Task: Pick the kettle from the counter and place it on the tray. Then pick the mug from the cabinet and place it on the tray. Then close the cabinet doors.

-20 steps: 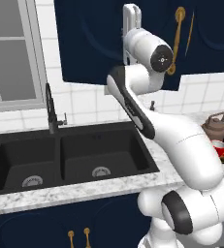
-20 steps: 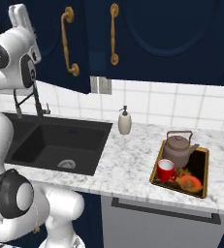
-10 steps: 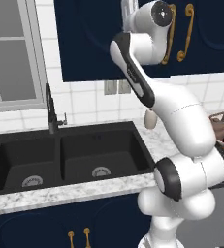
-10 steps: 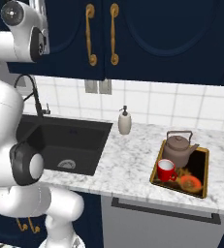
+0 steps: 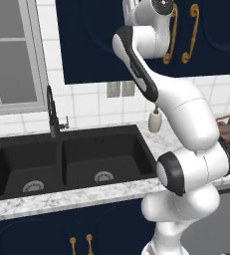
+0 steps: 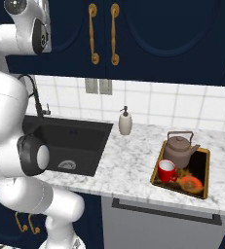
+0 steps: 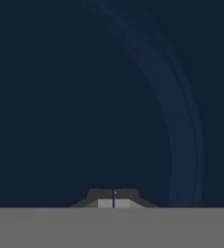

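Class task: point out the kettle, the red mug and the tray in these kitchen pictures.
kettle (image 6: 178,153), right base view, on its rounded body.
mug (image 6: 166,171), right base view, on its red side.
tray (image 6: 204,175), right base view, on its golden right rim.

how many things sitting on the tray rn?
2 on the tray: kettle at the back and red mug front-left; the orange patch front-right is part of the tray's pattern. Anything behind the kettle would be hidden.
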Controlling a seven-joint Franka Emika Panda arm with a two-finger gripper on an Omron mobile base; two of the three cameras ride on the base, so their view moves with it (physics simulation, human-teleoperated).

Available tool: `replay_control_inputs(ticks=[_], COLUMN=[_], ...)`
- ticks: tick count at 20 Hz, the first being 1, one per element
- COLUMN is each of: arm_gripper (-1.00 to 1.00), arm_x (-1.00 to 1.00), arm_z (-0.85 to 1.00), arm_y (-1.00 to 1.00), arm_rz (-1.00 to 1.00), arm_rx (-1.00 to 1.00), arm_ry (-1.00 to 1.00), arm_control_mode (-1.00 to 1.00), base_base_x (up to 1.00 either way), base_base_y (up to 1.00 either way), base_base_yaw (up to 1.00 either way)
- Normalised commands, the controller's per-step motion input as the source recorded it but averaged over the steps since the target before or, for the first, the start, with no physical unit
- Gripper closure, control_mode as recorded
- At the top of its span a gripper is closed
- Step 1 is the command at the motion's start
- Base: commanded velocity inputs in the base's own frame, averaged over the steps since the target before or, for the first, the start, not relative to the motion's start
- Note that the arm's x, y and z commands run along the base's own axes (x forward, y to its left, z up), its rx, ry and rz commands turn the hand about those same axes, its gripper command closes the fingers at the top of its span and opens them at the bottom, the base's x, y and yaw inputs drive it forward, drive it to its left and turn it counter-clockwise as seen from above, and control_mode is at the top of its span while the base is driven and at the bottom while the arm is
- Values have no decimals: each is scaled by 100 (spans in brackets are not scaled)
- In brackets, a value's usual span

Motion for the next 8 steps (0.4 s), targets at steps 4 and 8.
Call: replay_control_inputs(ticks=[4,8], arm_gripper=[100,100], arm_x=[81,36], arm_z=[-100,-100], arm_y=[-6,-9], arm_rz=[4,17], arm_rx=[0,0], arm_ry=[-2,-26], arm_control_mode=[-100,-100], base_base_x=[0,0], base_base_y=[0,0], base_base_yaw=[0,0])
